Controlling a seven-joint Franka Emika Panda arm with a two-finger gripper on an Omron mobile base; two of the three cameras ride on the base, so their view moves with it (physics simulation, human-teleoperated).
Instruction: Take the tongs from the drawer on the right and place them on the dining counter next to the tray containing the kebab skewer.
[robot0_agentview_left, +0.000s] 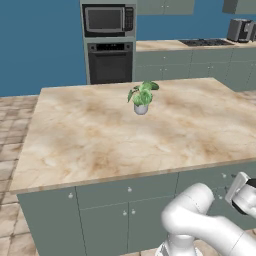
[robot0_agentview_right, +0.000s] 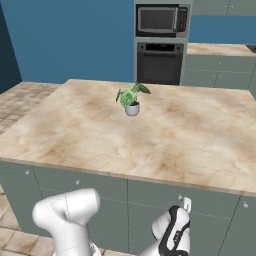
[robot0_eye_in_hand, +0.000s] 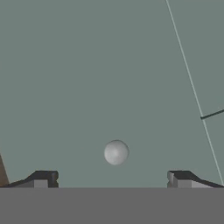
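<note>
The drawer is a flat grey-green front, and it is shut. Its small round pale knob sits just ahead of my gripper, centred between the two dark fingertips. The jaws stand wide open with nothing between them. In the right base view my gripper points at the drawer under the marbled island's edge. From the left base view the hand is low at the right edge, against the same drawer. The tongs are hidden. The dining counter, tray and kebab skewer are out of view.
A marbled island with a potted plant spans the scene ahead of me. A like drawer lies further left, with cabinet doors below. A wall oven, a microwave and a back counter with a coffee machine stand behind.
</note>
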